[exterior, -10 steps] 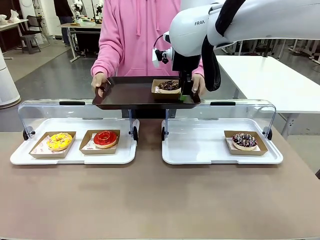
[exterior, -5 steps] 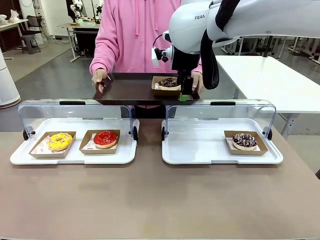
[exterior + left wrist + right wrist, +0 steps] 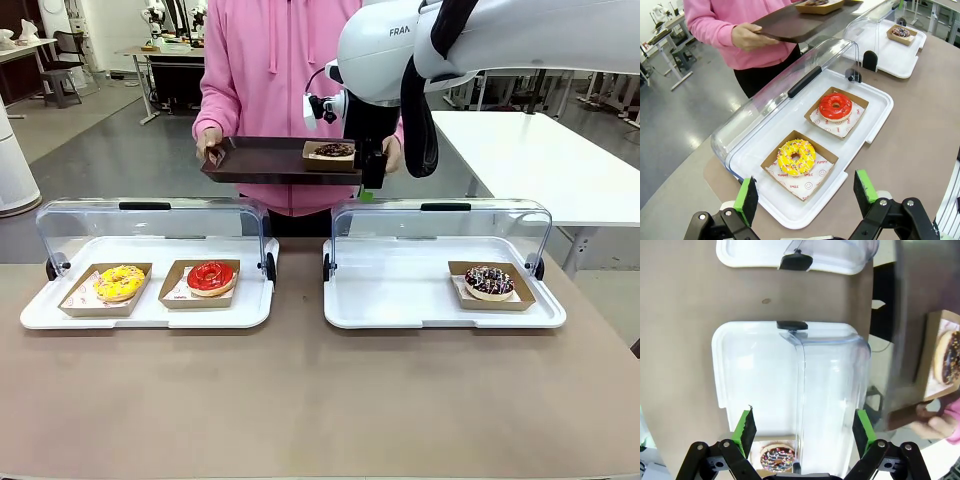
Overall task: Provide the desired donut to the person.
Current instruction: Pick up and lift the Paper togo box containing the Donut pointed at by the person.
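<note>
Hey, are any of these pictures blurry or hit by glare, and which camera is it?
Right wrist view: the dark tray at the right edge is smeared by blur, and the right case's cover carries a bright sheen. Left wrist view: sharp throughout, the yellow donut and its sprinkles crisp. Front view: sharp, with faint reflections on the left case's cover.

We see the brown table [image 3: 300,410], left tray [image 3: 145,322] and right tray [image 3: 440,323] resting on it side by side, apart, clear lids [image 3: 150,215] open.
</note>
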Controlling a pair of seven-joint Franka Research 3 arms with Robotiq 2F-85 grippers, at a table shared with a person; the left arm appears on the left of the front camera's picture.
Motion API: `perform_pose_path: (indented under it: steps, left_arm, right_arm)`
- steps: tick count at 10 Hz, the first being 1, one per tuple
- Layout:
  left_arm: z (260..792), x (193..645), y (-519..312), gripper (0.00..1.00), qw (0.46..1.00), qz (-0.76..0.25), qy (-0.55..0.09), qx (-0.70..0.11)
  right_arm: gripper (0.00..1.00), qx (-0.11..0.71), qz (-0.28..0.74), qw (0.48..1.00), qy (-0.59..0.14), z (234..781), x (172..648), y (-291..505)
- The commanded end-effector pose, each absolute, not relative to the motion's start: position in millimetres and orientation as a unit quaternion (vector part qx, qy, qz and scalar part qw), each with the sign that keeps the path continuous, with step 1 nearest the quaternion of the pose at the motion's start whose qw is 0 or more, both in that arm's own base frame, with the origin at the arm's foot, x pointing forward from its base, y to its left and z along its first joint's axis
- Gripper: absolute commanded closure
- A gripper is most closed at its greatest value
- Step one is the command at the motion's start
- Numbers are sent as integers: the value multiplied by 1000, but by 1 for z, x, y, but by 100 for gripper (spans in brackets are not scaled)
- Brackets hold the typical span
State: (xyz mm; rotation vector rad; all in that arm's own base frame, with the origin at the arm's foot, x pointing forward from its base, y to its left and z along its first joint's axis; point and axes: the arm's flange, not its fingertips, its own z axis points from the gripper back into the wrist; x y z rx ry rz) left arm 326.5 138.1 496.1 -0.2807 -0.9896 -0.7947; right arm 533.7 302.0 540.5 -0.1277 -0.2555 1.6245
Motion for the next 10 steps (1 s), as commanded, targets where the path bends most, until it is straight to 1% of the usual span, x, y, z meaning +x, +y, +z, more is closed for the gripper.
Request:
perform_pose_path:
  steps: [1, 7, 8, 9, 10]
  left_arm:
    - [495, 326, 140, 0, 792, -374, -463, -134]
    - [495, 326, 140, 0, 792, -374, -463, -134]
    - [495, 326, 140, 0, 792, -374, -463, -134]
    - [495, 326, 140, 0, 792, -374, -463, -134]
    - [495, 326, 140, 0, 792, -374, -463, -134]
  right_arm:
    - [0, -58, 723, 678, -117, 539, 534, 302]
    - [0, -57, 723, 679, -114, 540, 534, 302]
    - [0, -36, 707, 694, -129, 555, 522, 262]
    - [0, 1, 706, 695, -132, 563, 503, 221]
    - [0, 32, 698, 700, -147, 569, 477, 177]
